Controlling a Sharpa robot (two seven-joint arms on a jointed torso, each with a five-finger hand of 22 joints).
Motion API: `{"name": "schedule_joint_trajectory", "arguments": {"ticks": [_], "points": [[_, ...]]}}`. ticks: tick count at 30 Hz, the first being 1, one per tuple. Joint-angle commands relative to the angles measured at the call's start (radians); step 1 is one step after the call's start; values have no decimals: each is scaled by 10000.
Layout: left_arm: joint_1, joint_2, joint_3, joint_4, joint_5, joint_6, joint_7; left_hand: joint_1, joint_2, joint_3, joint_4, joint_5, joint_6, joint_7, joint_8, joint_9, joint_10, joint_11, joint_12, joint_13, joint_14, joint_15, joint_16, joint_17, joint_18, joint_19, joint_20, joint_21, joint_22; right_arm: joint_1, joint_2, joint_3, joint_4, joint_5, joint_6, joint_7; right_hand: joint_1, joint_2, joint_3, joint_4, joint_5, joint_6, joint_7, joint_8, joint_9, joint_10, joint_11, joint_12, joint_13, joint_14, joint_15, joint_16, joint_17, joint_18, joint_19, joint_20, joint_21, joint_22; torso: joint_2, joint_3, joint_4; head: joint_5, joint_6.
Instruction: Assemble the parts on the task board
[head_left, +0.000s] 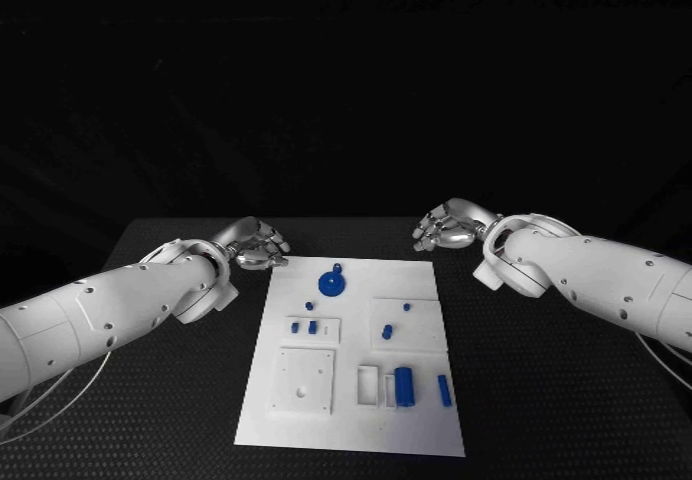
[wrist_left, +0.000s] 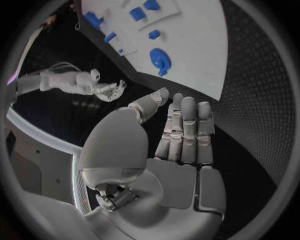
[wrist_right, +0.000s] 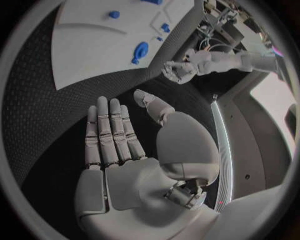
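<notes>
From the head view, the white board (head_left: 353, 350) lies in the middle of the black table (head_left: 534, 380), long side running away from the robot. The left hand (head_left: 257, 246) hovers off the board's far left corner and the right hand (head_left: 450, 225) off its far right corner; neither touches anything. At this angle the fingers look loosely curled, and how far apart they are is hard to tell. On the board a round blue disc with a small knob (head_left: 330, 284) sits near the far edge, small blue pegs (head_left: 304, 327) stand on a raised white plate, another peg (head_left: 387, 332) stands to their right, and a blue cylinder (head_left: 405, 386) lies near the close edge beside a thin blue bar (head_left: 444, 391).

The left wrist view settles the fingers: the left hand (wrist_left: 169, 145) is partly open, fingers loosely curled and side by side, holding nothing. Beyond them are the board (wrist_left: 200, 55) and the blue disc (wrist_left: 160, 59), with the other hand (wrist_left: 109, 91) across the table.

The right wrist view shows the same for the right hand (wrist_right: 128, 150): partly open, released, nothing in it, with the disc (wrist_right: 140, 51) on the board (wrist_right: 94, 45) beyond the fingertips.
</notes>
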Motion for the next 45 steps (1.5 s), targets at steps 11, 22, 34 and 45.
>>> {"name": "schedule_joint_trajectory", "arguments": {"ticks": [11,22,34,45], "points": [[188,-783,6,1080,6610,619,2079,-213,40,-215,236,-333,-123,72,217,25,-214,420,-397,-650,-662,658,-2913,-1134,-181,-980,406,-1535,-601,-369,-631,-304,1530,-5563,524,-581,149,-314,365,25,-645,429,-164,141,14,859,-188,-665,-49,644,-285,146,180,239,685,-42,175,222,-20,-15,-4,-78,55],[186,-771,4,1235,6861,810,2178,-350,278,-681,-126,-302,-221,51,285,7,-95,428,-791,-1127,-613,921,-4134,-1209,-80,-1194,682,-1838,-468,-751,-379,-619,1870,-7183,38,-1057,193,-626,635,165,-1591,548,-204,141,-45,1622,-143,-2396,-8,1226,-506,134,333,404,1190,-85,383,221,0,-27,32,-42,32],[186,-801,3,1231,6843,702,2152,-363,272,-730,-175,-295,-221,122,296,-3,-20,496,-822,-1189,-509,910,-4235,-1138,-52,-1153,684,-1853,-430,-880,-171,-719,1862,-7706,-196,-1265,511,-1002,1391,477,-2382,725,-252,151,-100,1895,-101,-3128,13,1263,-482,-29,376,416,1178,-58,357,223,11,-18,9,1,-41],[186,-794,3,1237,6843,748,2075,-398,255,-755,-170,-295,-250,141,286,-17,-4,503,-850,-1227,-440,895,-4274,-1083,-43,-1112,676,-1859,-410,-973,87,-773,1649,-7856,-169,-1233,653,-1031,1829,677,-2603,828,-285,170,-120,2064,-122,-3326,42,1311,-498,-58,419,427,1202,-48,370,226,10,-19,8,23,-96]]}}
